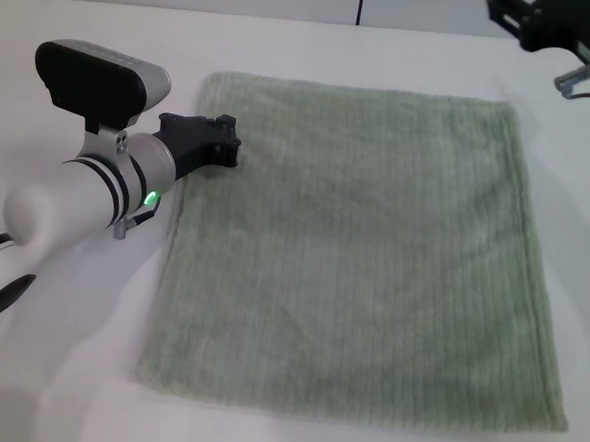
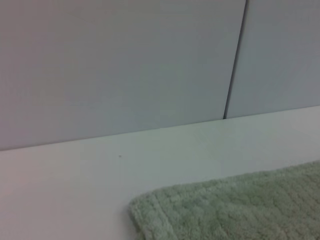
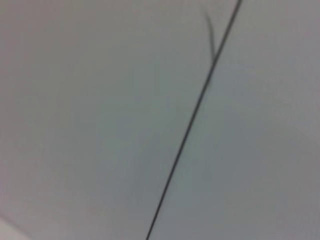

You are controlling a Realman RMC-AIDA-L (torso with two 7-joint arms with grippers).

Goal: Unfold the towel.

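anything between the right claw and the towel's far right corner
No. In the head view the right claw is raised at the far right, and only bare white table separates it from the spread-out towel.

nothing readable anywhere here, no text, labels, brand marks or numbers on anything in any of the three views.

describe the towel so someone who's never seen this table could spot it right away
On the white table, filling most of its middle, lies the large pale sage-green, roughly square plush towel, spread flat. The left claw sits at its far left corner. It is the only soft, ribbed, coloured thing there.
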